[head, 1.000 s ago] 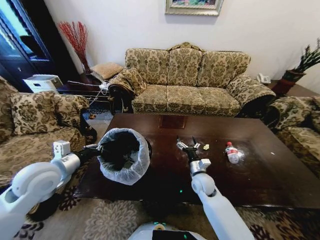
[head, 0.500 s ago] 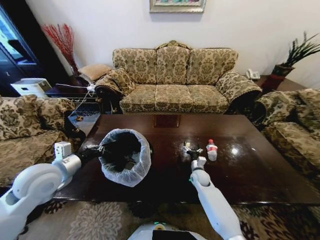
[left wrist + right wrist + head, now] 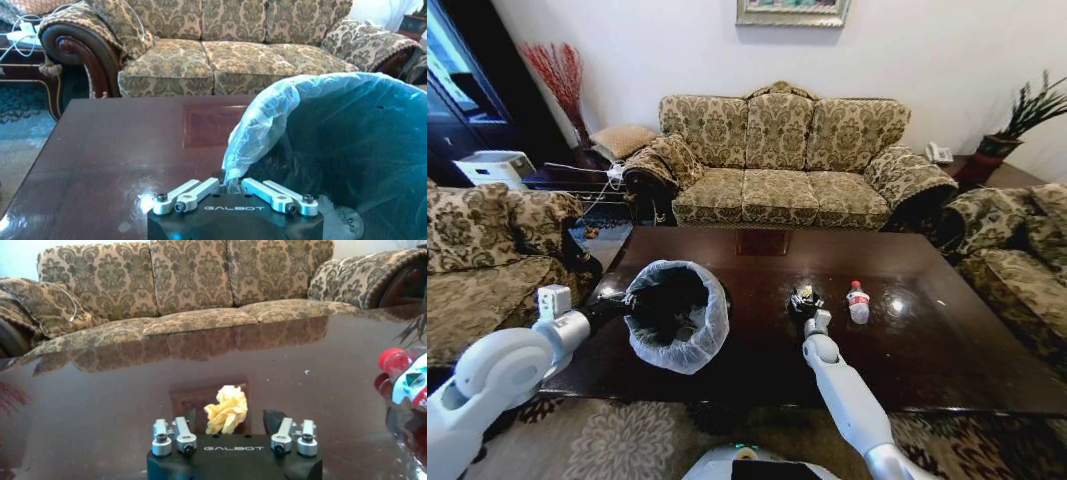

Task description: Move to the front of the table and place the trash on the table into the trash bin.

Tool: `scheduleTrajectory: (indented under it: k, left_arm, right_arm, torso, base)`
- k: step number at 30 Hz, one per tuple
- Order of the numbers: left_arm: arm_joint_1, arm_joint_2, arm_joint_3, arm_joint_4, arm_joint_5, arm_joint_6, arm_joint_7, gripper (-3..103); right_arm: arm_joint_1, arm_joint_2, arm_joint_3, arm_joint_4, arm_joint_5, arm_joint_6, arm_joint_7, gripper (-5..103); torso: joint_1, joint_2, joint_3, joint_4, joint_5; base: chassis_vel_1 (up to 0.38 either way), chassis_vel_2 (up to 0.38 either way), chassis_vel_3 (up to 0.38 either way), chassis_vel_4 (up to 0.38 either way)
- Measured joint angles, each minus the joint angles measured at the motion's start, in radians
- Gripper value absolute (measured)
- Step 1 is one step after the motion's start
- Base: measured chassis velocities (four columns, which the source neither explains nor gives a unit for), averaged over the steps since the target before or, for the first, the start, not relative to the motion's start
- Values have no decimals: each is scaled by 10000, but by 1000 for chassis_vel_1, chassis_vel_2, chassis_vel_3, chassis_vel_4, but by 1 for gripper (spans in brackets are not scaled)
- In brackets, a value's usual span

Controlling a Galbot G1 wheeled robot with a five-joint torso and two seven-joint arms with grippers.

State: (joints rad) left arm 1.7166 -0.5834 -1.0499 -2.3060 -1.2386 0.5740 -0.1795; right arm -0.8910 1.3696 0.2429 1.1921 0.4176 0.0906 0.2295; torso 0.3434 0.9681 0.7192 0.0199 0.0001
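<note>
Yellow scrap (image 3: 227, 410) between parted fingers of right hand (image 3: 230, 426), left hand (image 3: 230, 189) clamped on trash bin (image 3: 333, 135) rim

A home living room: patterned sofa (image 3: 772, 160), armchairs, glossy coffee table (image 3: 927, 340), framed painting.

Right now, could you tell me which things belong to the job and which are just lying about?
Job: table; trash bin, rim held by left pincer; yellow scrap between right pincer fingers; bottle.
Lying about: sofa; armchair; potted plant.

table (image 3: 947, 330): glossy dark wood | bin liner (image 3: 320, 125): translucent plastic | scrap (image 3: 227, 410): crumpled yellow paper
</note>
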Motion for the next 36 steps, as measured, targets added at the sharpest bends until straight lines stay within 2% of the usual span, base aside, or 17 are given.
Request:
scheduleTrajectory:
  k: [1,2,5,6,8,11,14,15,17,22,25,26,28,29,30,34,36]
  left_arm:
    - [-1,5,0,5,0,0,0,0]
    - [-1,5,0,5,0,0,0,0]
    - [2,-19,-2,8,0,0,4,0]
    - [2,-19,-2,8,0,0,4,0]
    - [26,-42,-9,7,6,0,6,0]
    - [37,-60,-20,7,20,0,7,0]
    - [73,-55,-86,47,33,2,9,0]
    - [73,-55,-86,47,33,2,9,0]
    - [67,-22,-96,88,40,12,9,0]
    - [65,89,-114,245,46,27,7,0]
    - [56,331,-133,474,50,55,-26,0]
    - [56,331,-133,474,50,55,-26,0]
    - [31,453,-140,547,41,145,-61,0]
    - [18,553,-139,597,23,238,-96,0]
    - [18,553,-139,597,23,238,-96,0]
    - [6,767,-126,665,-4,455,-219,0]
    - [8,789,-118,658,-8,479,-235,0]
  right_arm:
    - [3,0,0,-6,21,-15,1,60]
    - [3,0,0,-6,21,-15,1,60]
    - [37,3,-4,-1,194,-120,16,44]
    - [37,3,-4,-1,194,-120,16,44]
    - [59,4,-5,-4,255,-146,23,33]
    - [60,-6,-7,-5,295,-165,26,27]
    - [-8,-76,0,24,332,-161,25,12]
    - [-8,-76,0,24,332,-161,25,12]
    - [-105,-124,3,161,468,-98,-58,3]
    - [-471,-182,-12,1115,823,262,-652,1]
    - [-1065,-157,-353,3574,390,807,-1881,0]
    - [-1065,-157,-353,3574,390,807,-1881,0]
    - [-1245,-189,-759,4905,245,888,-2561,0]
    - [-1292,-241,-1152,5797,245,815,-2982,0]
    - [-1292,-241,-1152,5797,245,815,-2982,0]
    - [-1068,-434,-3010,7998,530,151,-3626,0]
    - [-977,-433,-3467,8253,544,20,-3682,0]
  torso:
    - [0,0,0,2,0]
    - [0,0,0,2,0]
    - [0,0,0,5,-3]
    - [0,0,0,5,-3]
    - [0,0,-1,4,-2]
    - [0,1,-1,4,0]
    - [0,0,-1,4,-1]
    - [0,0,-1,4,-1]
    - [0,0,-1,5,-1]
    - [0,0,0,3,1]
    - [0,0,-1,4,-2]
    - [0,0,-1,4,-2]
    - [0,1,-1,5,-5]
    - [0,1,-1,4,-3]
    - [0,1,-1,4,-3]
    - [0,2,-2,4,-3]
    - [0,2,-2,4,-1]
  base:
    - [0,0,0,0]
    - [0,0,0,0]
    - [0,0,0,0]
    - [0,0,0,0]
    - [0,0,0,0]
    - [0,0,0,0]
    - [0,0,0,0]
    - [0,0,0,0]
    - [0,0,0,0]
    - [0,0,0,0]
    - [0,0,0,0]
    - [0,0,0,0]
    - [0,0,0,0]
    - [0,0,0,0]
    - [0,0,0,0]
    - [0,0,0,0]
    - [0,0,0,0]
